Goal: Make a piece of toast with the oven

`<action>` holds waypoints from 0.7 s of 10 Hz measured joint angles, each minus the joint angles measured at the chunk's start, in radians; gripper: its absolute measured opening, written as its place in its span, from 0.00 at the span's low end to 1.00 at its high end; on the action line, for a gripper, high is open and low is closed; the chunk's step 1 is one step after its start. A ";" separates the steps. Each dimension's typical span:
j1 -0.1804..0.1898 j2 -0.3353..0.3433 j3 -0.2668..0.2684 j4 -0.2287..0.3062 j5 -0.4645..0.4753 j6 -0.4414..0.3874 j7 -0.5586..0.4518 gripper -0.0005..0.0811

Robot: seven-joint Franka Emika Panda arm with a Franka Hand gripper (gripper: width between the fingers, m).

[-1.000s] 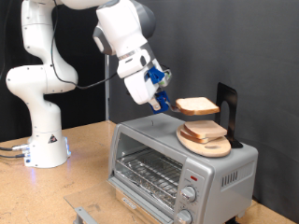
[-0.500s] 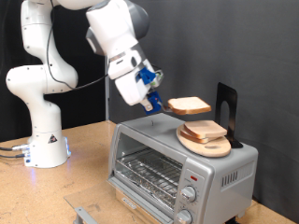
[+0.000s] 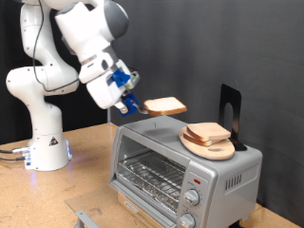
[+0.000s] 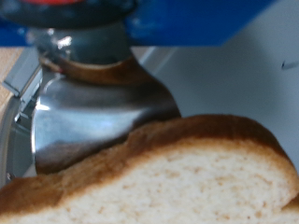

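My gripper (image 3: pixel 136 105) is shut on a metal spatula carrying the piece of toast (image 3: pixel 165 106), a pale squarish slice with a tan crust, and holds it level in the air above the oven's top near its left end in the exterior view. The silver toaster oven (image 3: pixel 180 166) stands on the table with its glass door down and the wire rack (image 3: pixel 152 175) showing. In the wrist view the toast (image 4: pixel 177 173) fills the lower part of the frame close up, with the metal spatula blade behind it.
Two more slices of bread (image 3: pixel 209 133) lie on a round wooden board (image 3: pixel 211 147) on top of the oven, beside a black stand (image 3: pixel 231 112). The robot's white base (image 3: pixel 43 133) stands on the wooden table at the exterior view's left.
The arm has carried the toast to the exterior view's left and slightly down, away from the board and the other slices. The grip on the spatula is unchanged.
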 joint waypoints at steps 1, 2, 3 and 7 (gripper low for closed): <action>-0.008 -0.026 -0.026 -0.020 -0.002 -0.016 -0.018 0.48; -0.013 -0.060 -0.043 -0.043 -0.002 -0.032 -0.029 0.48; -0.013 -0.057 -0.040 -0.043 -0.002 -0.032 -0.029 0.48; -0.049 -0.053 -0.089 -0.102 -0.005 0.048 -0.080 0.48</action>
